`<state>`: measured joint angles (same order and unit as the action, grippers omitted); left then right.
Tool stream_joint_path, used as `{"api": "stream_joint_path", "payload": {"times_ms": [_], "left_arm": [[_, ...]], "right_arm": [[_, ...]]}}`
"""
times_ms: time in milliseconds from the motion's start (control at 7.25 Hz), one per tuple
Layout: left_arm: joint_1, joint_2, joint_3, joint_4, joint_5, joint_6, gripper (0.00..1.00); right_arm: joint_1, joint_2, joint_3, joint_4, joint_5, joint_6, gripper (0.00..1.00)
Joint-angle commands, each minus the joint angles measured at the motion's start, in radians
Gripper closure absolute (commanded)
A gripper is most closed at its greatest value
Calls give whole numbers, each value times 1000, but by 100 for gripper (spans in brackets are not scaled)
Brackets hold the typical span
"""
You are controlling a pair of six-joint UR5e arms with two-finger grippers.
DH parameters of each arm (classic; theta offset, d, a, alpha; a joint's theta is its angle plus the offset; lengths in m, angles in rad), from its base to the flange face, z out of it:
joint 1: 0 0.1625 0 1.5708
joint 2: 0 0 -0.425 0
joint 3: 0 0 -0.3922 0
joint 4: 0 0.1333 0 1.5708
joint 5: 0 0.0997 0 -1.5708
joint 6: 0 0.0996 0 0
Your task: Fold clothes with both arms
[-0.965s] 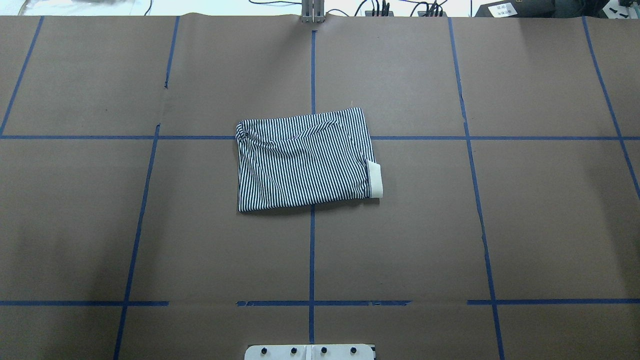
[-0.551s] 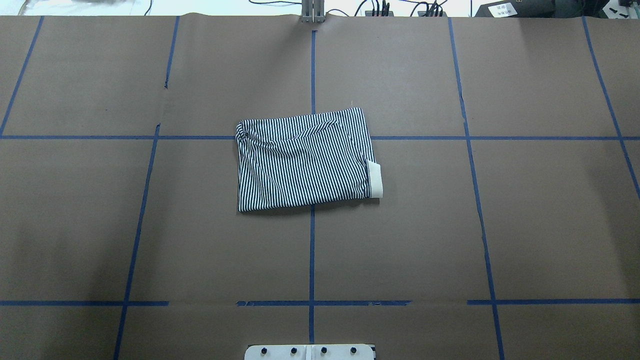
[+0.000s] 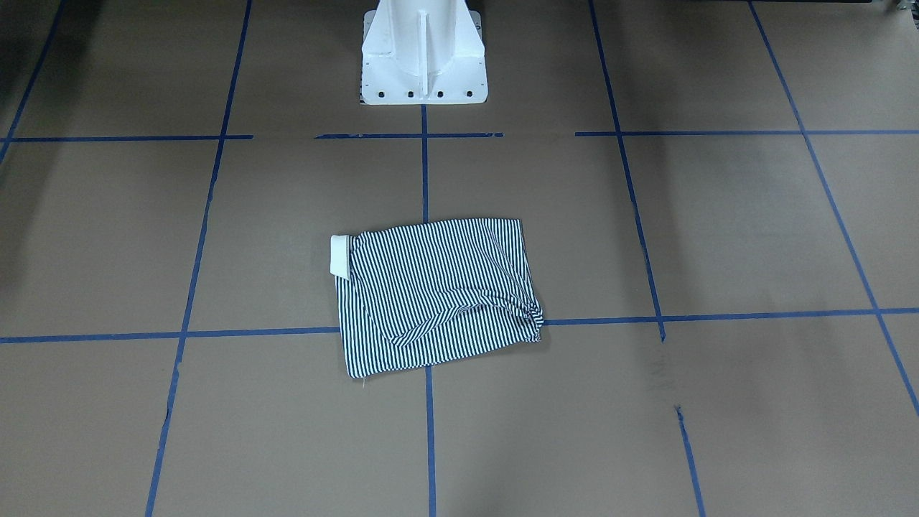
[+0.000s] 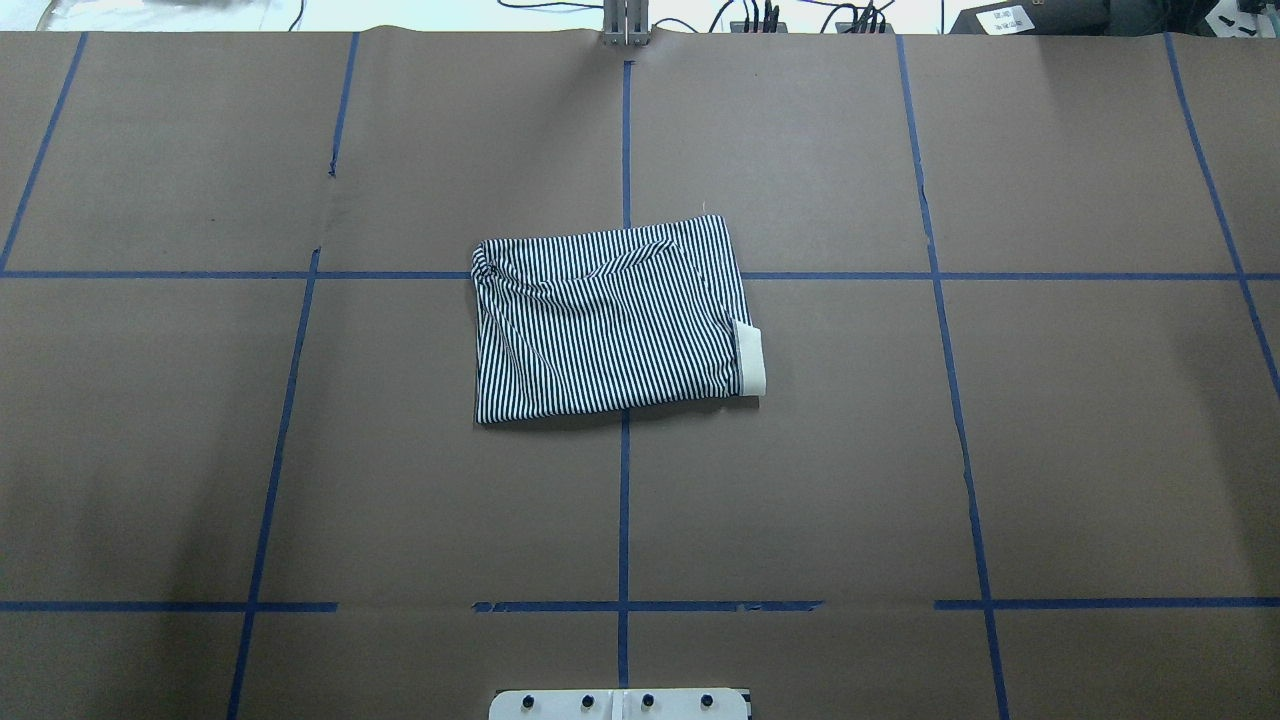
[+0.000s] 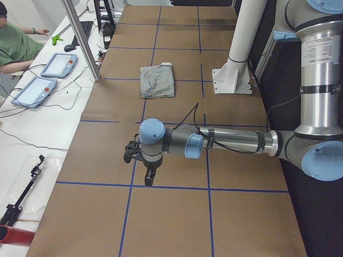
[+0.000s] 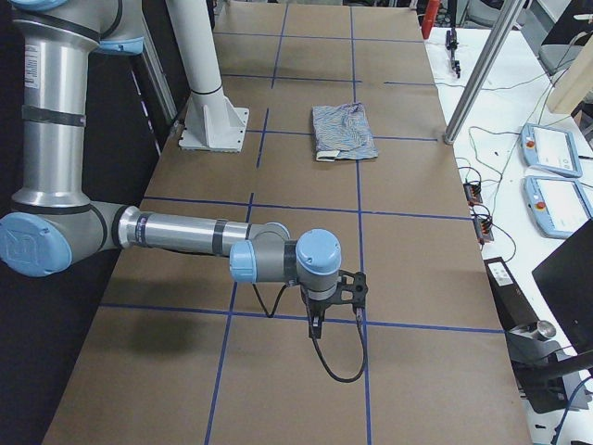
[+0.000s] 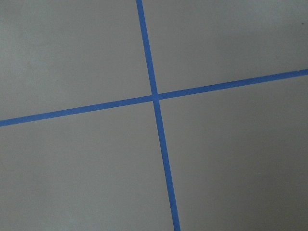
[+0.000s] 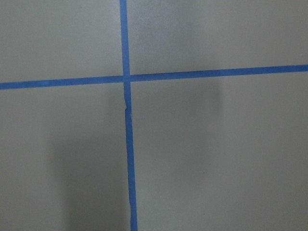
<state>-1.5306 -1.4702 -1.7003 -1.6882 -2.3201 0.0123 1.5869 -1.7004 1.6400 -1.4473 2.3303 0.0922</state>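
Front-facing view: a folded navy-and-white striped polo shirt (image 3: 438, 298) lies flat near the middle of a worktop (image 3: 718, 230) covered in brown paper and marked into squares by blue tape (image 3: 425, 172). The shirt forms a rough rectangle with its long axis running side to side across the worktop, slightly tilted. Its cream collar (image 3: 339, 256) sticks out at the end toward the robot's right, on the corner nearer the white pedestal (image 3: 422, 54). The opposite end is bunched at one corner. Overhead view: the shirt (image 4: 610, 320) straddles the centre tape line where it meets the far crosswise line, the collar (image 4: 750, 358) at the right end, stripes running roughly front to back. Left side view: the near left arm (image 5: 230, 142) reaches out low over the worktop, well apart from the shirt, and the left gripper (image 5: 149, 174) points down above a tape line; how far its jaws are open cannot be told. Beside the worktop stand a white side table (image 5: 48, 123) with two handheld control tablets (image 5: 33, 91), cables, a metal post and a seated person in green (image 5: 13, 48). Right side view: the near right arm (image 6: 176, 232) is likewise stretched out low, far from the shirt, and the right gripper (image 6: 317, 323) faces down; its jaws' state cannot be told either. Both wrist views show only brown paper and a crossing of blue tape.
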Motion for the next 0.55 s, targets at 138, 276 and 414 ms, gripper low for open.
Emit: {"api": "stream_joint_path", "payload": {"times_ms": [138,276,414], "left_arm": [[-10,1,33,-8,2,5,0],[-10,1,34,-8,4,5,0],[-10,1,34,-8,4,5,0]], "right_arm": [[10,-8,4,-1,6,-20,0],[11,-8,4,-1,9,-20,0],[13,-10,4,-1,11,-20,0]]}}
